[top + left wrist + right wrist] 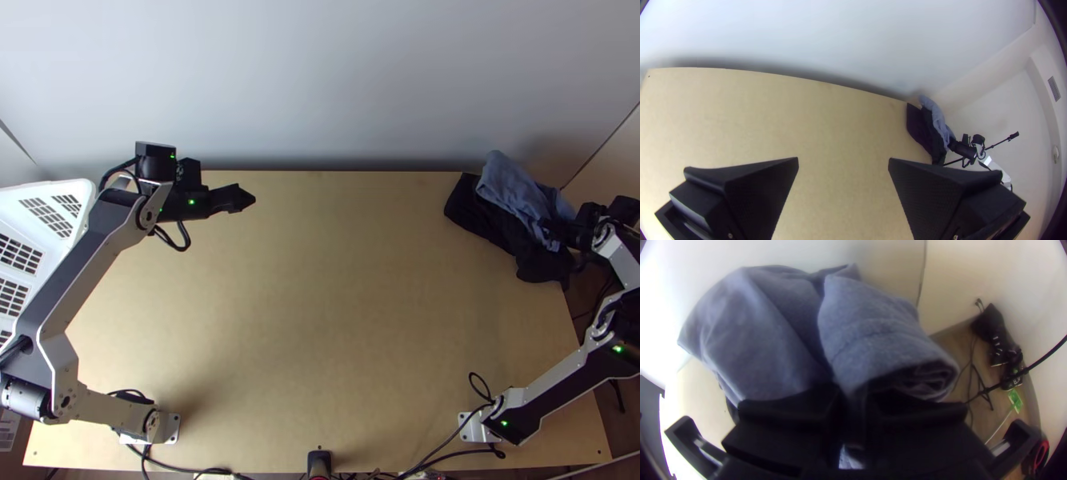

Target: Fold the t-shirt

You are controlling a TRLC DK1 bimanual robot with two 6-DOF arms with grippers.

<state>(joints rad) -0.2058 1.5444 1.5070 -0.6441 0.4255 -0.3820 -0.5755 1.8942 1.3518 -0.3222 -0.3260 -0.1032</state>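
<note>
The right gripper (pixel 549 226), the nearer one, at frame right, pinches the blue shirt (pixel 510 186), which slants lengthwise toward the upper left

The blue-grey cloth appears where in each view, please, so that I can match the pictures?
Top view: blue-grey cloth at upper right, over black cloth.
Left wrist view: blue-grey cloth far off, by the table's far right corner.
Right wrist view: blue-grey cloth close up, pinched.
Shared landmark: the right end effector, at the cloth.
</note>
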